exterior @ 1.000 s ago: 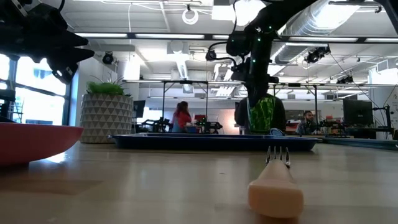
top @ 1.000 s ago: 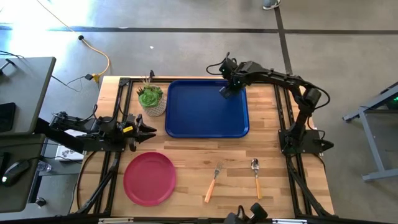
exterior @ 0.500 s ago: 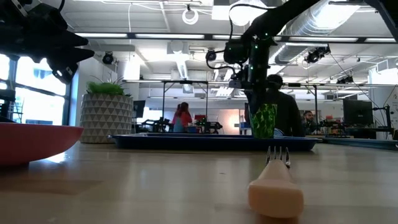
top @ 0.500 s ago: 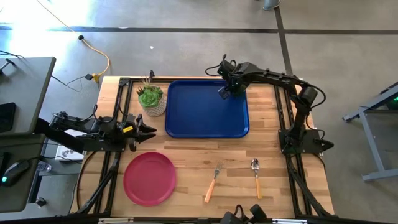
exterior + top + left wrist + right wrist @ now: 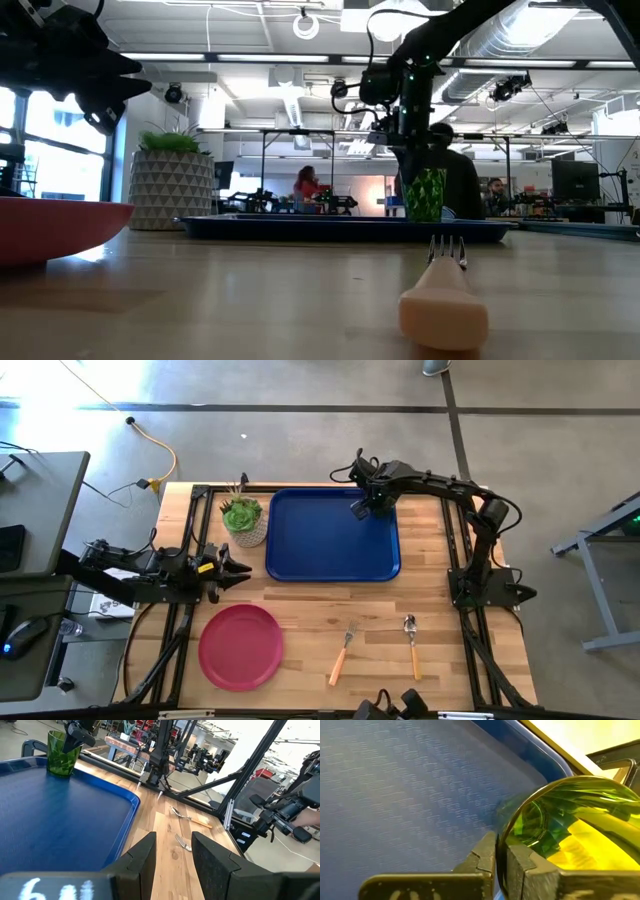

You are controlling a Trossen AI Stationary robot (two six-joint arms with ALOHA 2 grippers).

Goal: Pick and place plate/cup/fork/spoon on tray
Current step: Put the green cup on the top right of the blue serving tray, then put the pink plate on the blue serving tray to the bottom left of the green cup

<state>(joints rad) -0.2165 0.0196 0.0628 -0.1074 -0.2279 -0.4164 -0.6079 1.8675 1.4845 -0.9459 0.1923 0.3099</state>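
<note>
The green cup (image 5: pixel 425 195) stands upright in the far right corner of the blue tray (image 5: pixel 320 550), and my right gripper (image 5: pixel 362 506) is shut on it. It also shows in the left wrist view (image 5: pixel 61 754). My left gripper (image 5: pixel 243 568) is open and empty at the table's left, near the tray's left edge. The pink-red plate (image 5: pixel 240 647) lies flat at the near left. The fork (image 5: pixel 343 652) and the spoon (image 5: pixel 411 645) lie flat near the front edge. My right gripper pinches the cup's wall at its rim (image 5: pixel 506 832), one finger inside the cup (image 5: pixel 522 862) and one outside (image 5: pixel 482 855). The fingers come from above, slanting down from the table's right side. The cup stands upright, and its base seems to rest on the tray floor (image 5: pixel 55 774).
A white pot with a green succulent (image 5: pixel 243 520) stands just left of the tray's far left corner. Bare wood lies between the tray and the cutlery. Black frame rails run along the table's left and right sides.
My right gripper has gone straight down with the cup, which has stayed upright and at the tray's far right corner. It has kept still for the last half second.
</note>
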